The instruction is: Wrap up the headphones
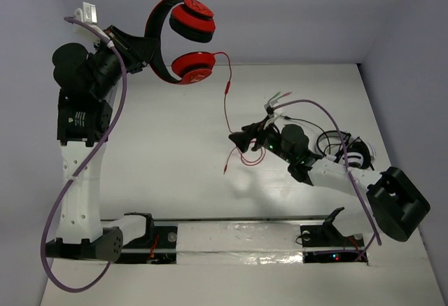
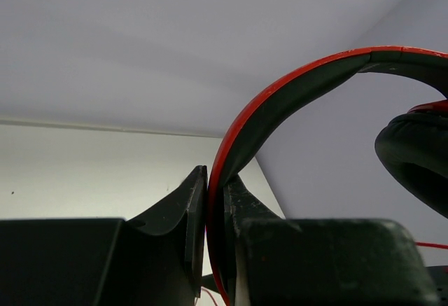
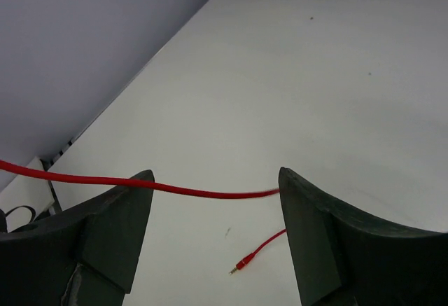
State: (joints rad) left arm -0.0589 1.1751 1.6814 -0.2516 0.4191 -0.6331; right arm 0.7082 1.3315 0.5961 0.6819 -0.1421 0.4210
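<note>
The red headphones (image 1: 183,38) hang in the air at the back left, held by the headband. My left gripper (image 1: 137,48) is shut on the headband (image 2: 273,99), which is clamped between its fingers; a black ear pad (image 2: 416,155) shows at the right. The thin red cable (image 1: 227,99) drops from the lower cup to the table. My right gripper (image 1: 243,142) is open low over the table, and the cable (image 3: 203,192) runs across the gap between its fingers. The cable's plug (image 3: 242,264) lies on the table below; it also shows in the top view (image 1: 225,171).
A black-and-white headset (image 1: 346,150) lies behind the right arm at the right. A thin dark cable with green and red plugs (image 1: 277,99) lies just beyond the right gripper. Grey walls stand at the back and right of the white table (image 1: 175,159).
</note>
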